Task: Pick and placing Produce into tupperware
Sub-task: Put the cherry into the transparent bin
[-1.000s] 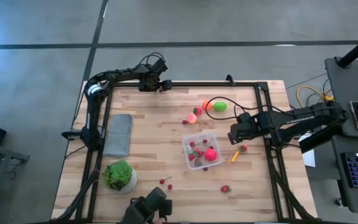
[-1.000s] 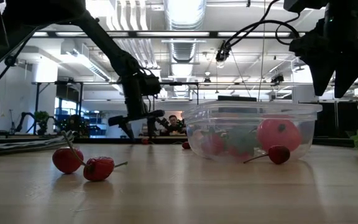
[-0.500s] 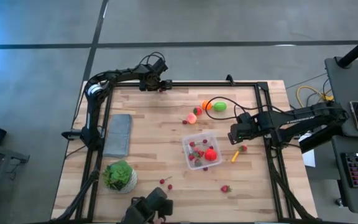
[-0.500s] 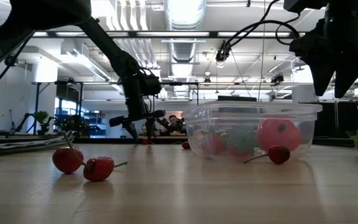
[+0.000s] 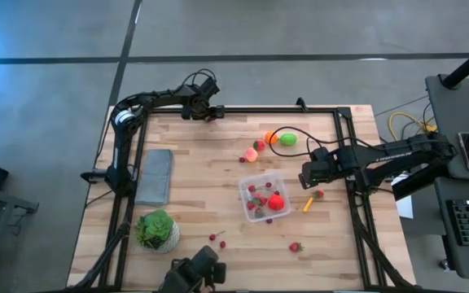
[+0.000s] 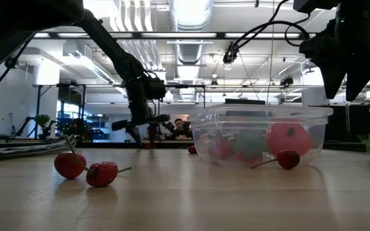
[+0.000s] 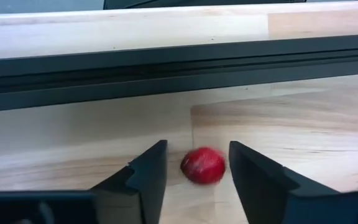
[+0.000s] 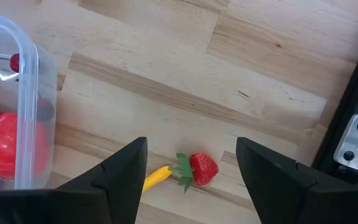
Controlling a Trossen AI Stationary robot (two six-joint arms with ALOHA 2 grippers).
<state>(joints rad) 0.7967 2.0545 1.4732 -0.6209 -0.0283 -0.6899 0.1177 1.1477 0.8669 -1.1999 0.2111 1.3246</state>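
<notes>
Berry (image 7: 203,165), small, round and likely slippery, is bracketed mid-frame by the narrowing left gripper (image 7: 197,167), not yet pinched; sides should be gripped

The red berry (image 7: 203,165) between the left fingers (image 7: 143,177) is blurred. The tupperware (image 8: 28,106) is cut off at the frame's left edge.

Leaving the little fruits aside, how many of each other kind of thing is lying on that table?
Clear box: 1
Grey slab: 1
Leafy plant in white bowl: 1
Total: 3
</notes>
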